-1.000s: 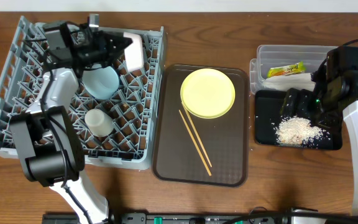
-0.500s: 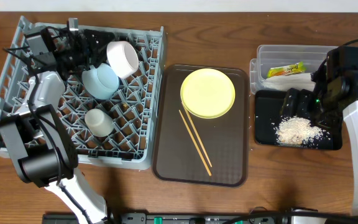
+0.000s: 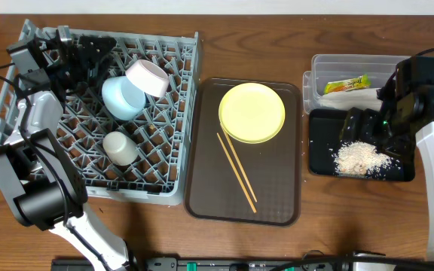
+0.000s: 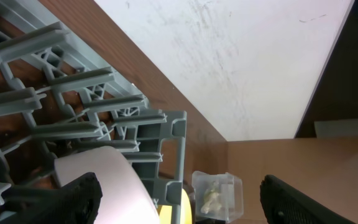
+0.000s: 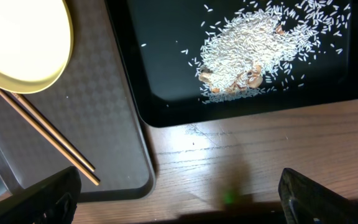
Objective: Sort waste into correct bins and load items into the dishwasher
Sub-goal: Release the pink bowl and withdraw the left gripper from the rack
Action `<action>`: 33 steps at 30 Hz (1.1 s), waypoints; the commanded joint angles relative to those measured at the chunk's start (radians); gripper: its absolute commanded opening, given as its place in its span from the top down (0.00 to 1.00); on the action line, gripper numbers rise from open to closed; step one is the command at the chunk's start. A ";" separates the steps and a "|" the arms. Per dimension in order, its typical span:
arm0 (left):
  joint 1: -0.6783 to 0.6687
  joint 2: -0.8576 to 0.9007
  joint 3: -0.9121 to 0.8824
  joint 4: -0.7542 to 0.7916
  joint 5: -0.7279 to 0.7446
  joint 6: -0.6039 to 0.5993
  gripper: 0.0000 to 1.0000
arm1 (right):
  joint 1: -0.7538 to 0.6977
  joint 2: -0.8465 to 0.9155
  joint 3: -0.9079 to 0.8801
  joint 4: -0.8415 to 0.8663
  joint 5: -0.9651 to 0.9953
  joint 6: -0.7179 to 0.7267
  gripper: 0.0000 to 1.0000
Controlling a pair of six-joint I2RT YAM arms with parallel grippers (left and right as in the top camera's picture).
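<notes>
The grey dishwasher rack (image 3: pixel 164 162) holds the light blue bowl (image 3: pixel 121 96), the white-beige bowl (image 3: pixel 148 77) leaning on its side against it, and the small white cup (image 3: pixel 119 147). My left gripper (image 3: pixel 96 53) hangs open at the rack's far left, apart from the white-beige bowl (image 4: pixel 114 186). The yellow plate (image 3: pixel 252 112) and the chopsticks (image 3: pixel 236 172) lie on the brown tray (image 3: pixel 202 196). The clear tub (image 3: pixel 353 66) holds the wrapper (image 3: pixel 346 85) and the napkin (image 3: pixel 350 98). Rice scraps (image 5: pixel 260 50) lie in the black tray (image 5: pixel 166 62). My right gripper (image 5: pixel 179 202) is open and empty over the black tray's near left edge.
Bare wooden table (image 5: pixel 229 162) runs along the front of the black tray and the brown tray (image 5: pixel 104 124). A white wall (image 4: pixel 229 56) stands behind the table's far edge. The right arm's body (image 3: pixel 428 98) rises beside the two bins.
My left gripper has opened, let go of the white-beige bowl and drawn back to the left. The bowl now rests in the rack against the blue bowl. The right arm has not moved.
</notes>
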 commanded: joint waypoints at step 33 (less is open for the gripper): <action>-0.591 -0.499 0.004 -0.939 -0.719 0.401 0.14 | -0.005 -0.003 0.008 0.003 -0.005 -0.006 0.01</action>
